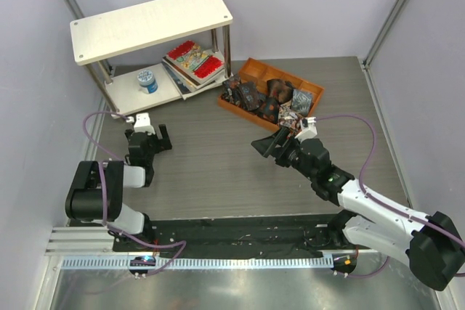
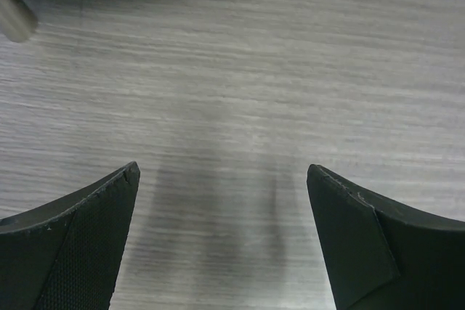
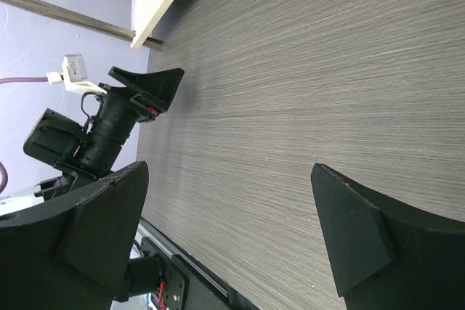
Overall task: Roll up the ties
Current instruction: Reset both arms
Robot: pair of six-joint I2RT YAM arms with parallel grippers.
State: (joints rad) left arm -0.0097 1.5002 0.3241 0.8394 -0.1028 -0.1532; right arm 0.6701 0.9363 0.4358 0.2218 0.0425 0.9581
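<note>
Several small dark rolled ties [image 1: 267, 98] with red and orange prints lie in an orange tray [image 1: 251, 70] at the back middle of the table. No long grey-blue tie shows in any view. My left gripper [image 1: 149, 138] is open and empty, low over bare table near the shelf; its wrist view shows only wood grain between the fingertips [image 2: 221, 172]. My right gripper [image 1: 270, 143] is open and empty, just in front of the tray, pointing left. Its wrist view [image 3: 229, 168] looks across the table at the left arm [image 3: 109, 117].
A white two-tier shelf [image 1: 149, 23] stands at the back left, with red-patterned books [image 1: 193, 59] and a blue-and-white tub [image 1: 147, 80] on its lower board. Pale lavender walls close in both sides. A black rail [image 1: 232, 237] runs along the near edge.
</note>
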